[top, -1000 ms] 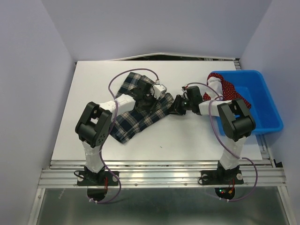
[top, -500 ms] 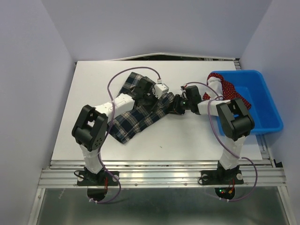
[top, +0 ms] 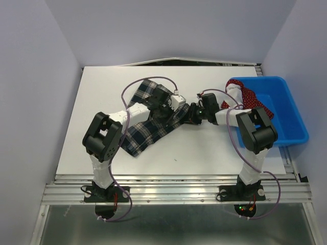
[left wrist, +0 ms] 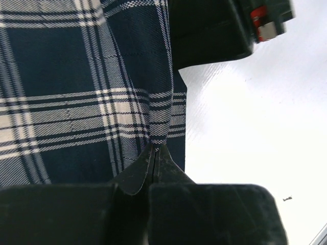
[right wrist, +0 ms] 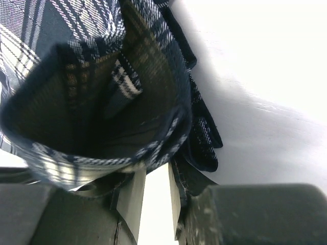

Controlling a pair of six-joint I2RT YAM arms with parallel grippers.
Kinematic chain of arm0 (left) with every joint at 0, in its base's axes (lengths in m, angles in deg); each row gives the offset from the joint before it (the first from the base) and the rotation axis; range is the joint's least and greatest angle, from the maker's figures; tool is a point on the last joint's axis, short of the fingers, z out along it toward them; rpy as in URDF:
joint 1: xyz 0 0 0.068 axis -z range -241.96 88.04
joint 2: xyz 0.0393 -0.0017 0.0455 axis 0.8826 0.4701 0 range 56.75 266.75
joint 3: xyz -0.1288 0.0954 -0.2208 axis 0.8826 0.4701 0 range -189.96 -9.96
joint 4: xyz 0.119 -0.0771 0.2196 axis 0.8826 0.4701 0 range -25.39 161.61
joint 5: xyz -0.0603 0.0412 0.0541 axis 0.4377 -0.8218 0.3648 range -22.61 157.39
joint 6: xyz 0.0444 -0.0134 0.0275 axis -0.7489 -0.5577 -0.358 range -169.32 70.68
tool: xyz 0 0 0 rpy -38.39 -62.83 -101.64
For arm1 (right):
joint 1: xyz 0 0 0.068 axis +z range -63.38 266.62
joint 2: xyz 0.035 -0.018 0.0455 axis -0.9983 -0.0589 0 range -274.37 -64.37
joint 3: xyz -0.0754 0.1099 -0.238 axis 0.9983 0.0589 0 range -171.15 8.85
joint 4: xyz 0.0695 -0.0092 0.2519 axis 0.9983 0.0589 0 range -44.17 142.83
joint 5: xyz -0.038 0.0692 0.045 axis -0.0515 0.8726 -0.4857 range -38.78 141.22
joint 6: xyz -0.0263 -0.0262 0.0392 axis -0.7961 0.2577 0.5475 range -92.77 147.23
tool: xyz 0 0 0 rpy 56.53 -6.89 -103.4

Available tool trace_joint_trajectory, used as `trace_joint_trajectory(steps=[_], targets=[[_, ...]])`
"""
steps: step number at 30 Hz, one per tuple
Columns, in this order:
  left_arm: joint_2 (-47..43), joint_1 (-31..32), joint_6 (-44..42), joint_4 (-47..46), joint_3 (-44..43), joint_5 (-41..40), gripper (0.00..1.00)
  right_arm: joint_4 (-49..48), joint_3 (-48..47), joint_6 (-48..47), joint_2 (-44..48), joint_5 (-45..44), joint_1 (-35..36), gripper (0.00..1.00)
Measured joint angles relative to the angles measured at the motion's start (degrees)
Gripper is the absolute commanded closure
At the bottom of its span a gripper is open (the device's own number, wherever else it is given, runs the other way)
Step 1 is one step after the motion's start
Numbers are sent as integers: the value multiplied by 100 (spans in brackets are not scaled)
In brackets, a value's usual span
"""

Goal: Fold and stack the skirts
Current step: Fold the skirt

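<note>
Left end effector clenched on plaid skirt edge | right end effector amid folds, grip unclear | cloth soft, limp; pinch corners

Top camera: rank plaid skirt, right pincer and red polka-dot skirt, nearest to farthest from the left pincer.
1. Plaid skirt, pinched in left pincer.
2. Right pincer, just right of it.
3. Red polka-dot skirt, on blue bin, far right.

The white bench carries a plaid skirt, lying diagonally across its middle from near-left to far-right. A blue bin sits at the bench's right edge and reaches out past it.
</note>
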Motion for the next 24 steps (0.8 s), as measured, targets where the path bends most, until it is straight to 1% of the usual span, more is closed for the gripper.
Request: trace_joint_trajectory(steps=[5, 6, 7, 8, 10, 11, 12, 14, 15, 17, 18, 21, 24], targets=[[407, 15, 50, -90, 0, 127, 99, 61, 0, -79, 48, -122, 33, 68], [470, 15, 68, -109, 0, 170, 89, 70, 0, -105, 57, -140, 33, 66], [503, 15, 81, -125, -2, 184, 85, 87, 0, -131, 68, -164, 33, 65], [533, 15, 105, -136, 0, 199, 74, 127, -11, -162, 81, -177, 33, 64], [555, 13, 92, -131, -2, 249, 62, 297, -74, -308, 136, -234, 35, 59], [555, 7, 144, -127, 0, 282, 53, 426, -101, -393, 186, -273, 35, 56], [538, -9, 138, -122, 0, 317, 51, 597, -120, -505, 256, -308, 35, 50], [442, -55, 125, -76, 0, 339, 50, 973, -192, -745, 415, -378, 35, 45], [334, -70, 83, 26, 2, 317, 46, 1237, -256, -892, 531, -411, 35, 38], [-48, -125, -11, 262, 35, 280, 45, 1626, -380, -1134, 748, -459, 35, 31], [-291, -149, -48, 380, 50, 256, 43, 1810, -448, -1255, 863, -494, 31, 29], [-1480, -245, -273, 647, 212, 20, 43, 2205, -588, -1587, 1241, -492, 33, 29], [-2402, -385, -444, 850, 518, -111, 44, 2441, -616, -1744, 1502, -352, 46, 29]])
